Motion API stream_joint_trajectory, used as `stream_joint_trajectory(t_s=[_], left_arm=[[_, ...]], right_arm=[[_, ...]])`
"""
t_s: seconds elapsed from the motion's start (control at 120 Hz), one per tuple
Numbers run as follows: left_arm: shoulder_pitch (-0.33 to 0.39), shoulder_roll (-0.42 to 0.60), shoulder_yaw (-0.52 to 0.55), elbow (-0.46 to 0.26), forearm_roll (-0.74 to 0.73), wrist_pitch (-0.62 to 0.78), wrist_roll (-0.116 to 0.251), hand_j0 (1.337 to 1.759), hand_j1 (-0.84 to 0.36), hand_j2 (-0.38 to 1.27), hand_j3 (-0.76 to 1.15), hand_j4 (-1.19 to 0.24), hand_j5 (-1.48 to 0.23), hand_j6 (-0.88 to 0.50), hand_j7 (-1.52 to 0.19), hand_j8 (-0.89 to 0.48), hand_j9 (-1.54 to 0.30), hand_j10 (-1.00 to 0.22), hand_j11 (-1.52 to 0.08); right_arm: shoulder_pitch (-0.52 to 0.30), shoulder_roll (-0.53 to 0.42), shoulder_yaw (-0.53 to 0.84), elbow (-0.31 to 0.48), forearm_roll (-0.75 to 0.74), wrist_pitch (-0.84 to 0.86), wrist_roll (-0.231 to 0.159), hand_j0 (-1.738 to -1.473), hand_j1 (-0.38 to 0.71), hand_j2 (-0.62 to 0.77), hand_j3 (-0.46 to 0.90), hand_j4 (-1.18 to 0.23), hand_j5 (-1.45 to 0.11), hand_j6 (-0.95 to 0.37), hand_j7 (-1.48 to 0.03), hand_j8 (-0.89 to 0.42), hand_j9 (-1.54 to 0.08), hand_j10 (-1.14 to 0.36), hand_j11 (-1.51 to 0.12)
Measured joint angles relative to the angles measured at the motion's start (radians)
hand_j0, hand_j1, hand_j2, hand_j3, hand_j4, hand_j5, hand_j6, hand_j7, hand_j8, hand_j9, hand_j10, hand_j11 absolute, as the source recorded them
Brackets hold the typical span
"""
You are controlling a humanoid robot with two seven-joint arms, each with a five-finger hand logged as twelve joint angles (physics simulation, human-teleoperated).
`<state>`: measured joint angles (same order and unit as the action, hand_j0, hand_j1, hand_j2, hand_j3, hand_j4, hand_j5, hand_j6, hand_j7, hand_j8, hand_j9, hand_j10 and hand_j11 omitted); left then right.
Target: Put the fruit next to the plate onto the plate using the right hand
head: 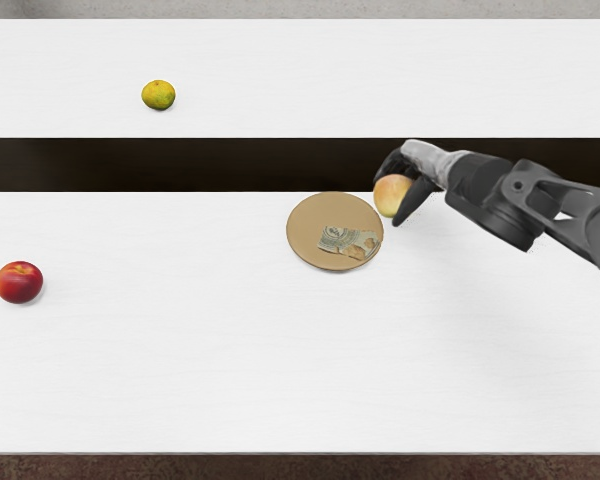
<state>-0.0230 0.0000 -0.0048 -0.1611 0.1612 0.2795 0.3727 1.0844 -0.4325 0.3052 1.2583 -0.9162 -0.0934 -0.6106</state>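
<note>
Far left: red nectarine (18, 282). Upper left: yellow-green citrus (158, 95). Both lie well apart from the plate and are not the target.

Centre: tan plate (308, 222) holding one crumpled greenish object (346, 241) on its right half; identity unclear.

Just beside the plate's upper right rim: pale fruit (387, 195), with the right hand (418, 172) curled around it, thumb below.

Judgement: lift clear of the rim, carry left, and set down on the bare left half, so the fruit doesn't roll off the crumpled object.
</note>
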Motion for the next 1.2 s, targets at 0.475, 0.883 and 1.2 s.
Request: stream_joint_trajectory(t_s=[0.475,0.883,1.2], left_arm=[[0.0,0.0,0.0,0.0,0.0,0.0,0.0,1.658,0.35,0.0,0.0,0.0,0.0,0.0,0.0,0.0,0.0,0.0,0.0],[0.0,0.0,0.0,0.0,0.0,0.0,0.0,1.658,0.35,0.0,0.0,0.0,0.0,0.0,0.0,0.0,0.0,0.0,0.0],[0.0,0.0,0.0,0.0,0.0,0.0,0.0,1.658,0.35,0.0,0.0,0.0,0.0,0.0,0.0,0.0,0.0,0.0,0.0]], right_arm=[[0.007,0.122,-0.003,-0.012,0.017,-0.005,0.0,-1.654,0.2,0.25,0.0,-0.56,-0.87,-0.37,-0.85,-0.34,-0.88,-0.54,-0.88],[-0.037,0.145,-0.009,-0.014,0.017,-0.061,0.0,-1.656,-0.03,0.1,0.0,-0.34,-0.49,-0.24,-0.48,-0.22,-0.49,-0.32,-0.49],[-0.008,-0.057,0.228,0.037,0.179,0.275,0.0,-1.658,-0.28,0.02,0.0,-0.07,-0.1,-0.05,-0.1,-0.05,-0.1,-0.07,-0.1]])
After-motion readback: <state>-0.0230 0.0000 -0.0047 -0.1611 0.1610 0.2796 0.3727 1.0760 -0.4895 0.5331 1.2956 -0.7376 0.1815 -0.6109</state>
